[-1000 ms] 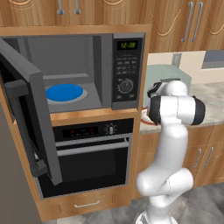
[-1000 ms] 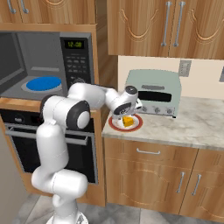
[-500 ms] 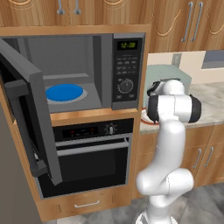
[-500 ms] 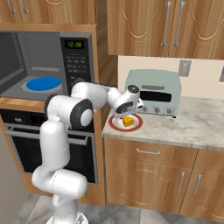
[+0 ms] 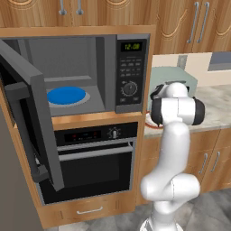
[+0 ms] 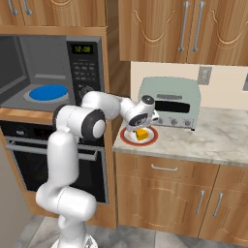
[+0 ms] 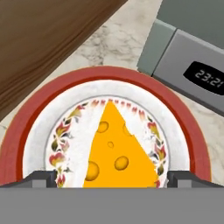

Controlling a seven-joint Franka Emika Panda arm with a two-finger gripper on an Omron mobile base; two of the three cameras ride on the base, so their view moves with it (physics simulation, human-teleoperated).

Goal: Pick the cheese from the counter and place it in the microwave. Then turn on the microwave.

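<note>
Change: the hand [image 6: 141, 127] had sunk closer over the cheese [image 6: 141, 134] than a second before; plate and cheese had not shifted.
Hidden: from the left base view, the arm blocked the cheese.
Hand: spread wide, holding nothing, fingertips [image 7: 41, 178] flanking the wedge's broad end.
Cheese: on a red-rimmed plate [image 7: 26, 118] on the countertop [image 6: 213, 140], just right of the open microwave [image 5: 131, 72].

My arm [image 5: 173, 149] is glossy white, built from rounded tubular links with dark bands at the joints. One fat cylindrical joint has black end caps. Its pedestal swells into a bulbous white mound. My gripper [image 6: 141, 127] has a white head with 2 small dark tips.
</note>
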